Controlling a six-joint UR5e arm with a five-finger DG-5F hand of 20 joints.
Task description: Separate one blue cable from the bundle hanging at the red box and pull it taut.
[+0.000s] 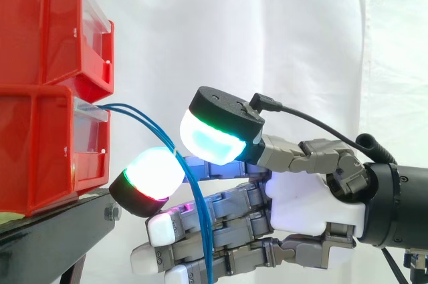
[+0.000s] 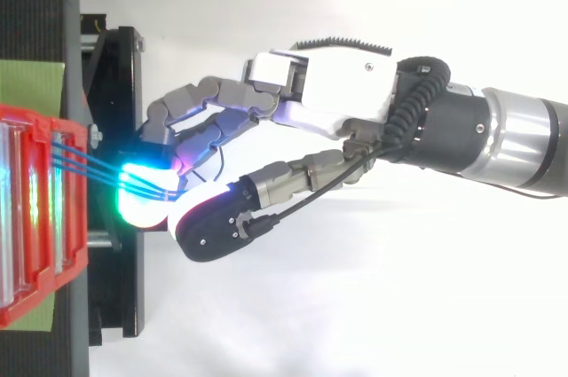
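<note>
Thin blue cables (image 1: 144, 118) come out of the lower red bin (image 1: 40, 150) and arc down to the right, then hang straight down in front of the hand's lower fingers. The hand (image 1: 307, 197) reaches in from the right. Its thumb pad (image 1: 210, 138) glows cyan and green above the cables, and one fingertip pad (image 1: 152, 172) glows white and red just below them. The two pads meet on the cables close to the bin. From above, three blue cables (image 2: 89, 164) run from the bin's front (image 2: 75, 208) into the glowing pads of the hand (image 2: 328, 98).
Two red bins are stacked on a black stand (image 1: 60, 230), the upper bin (image 1: 47, 23) jutting over the lower one. A green patch (image 2: 31, 84) lies on the stand behind the bins. A white curtain hangs behind the hand.
</note>
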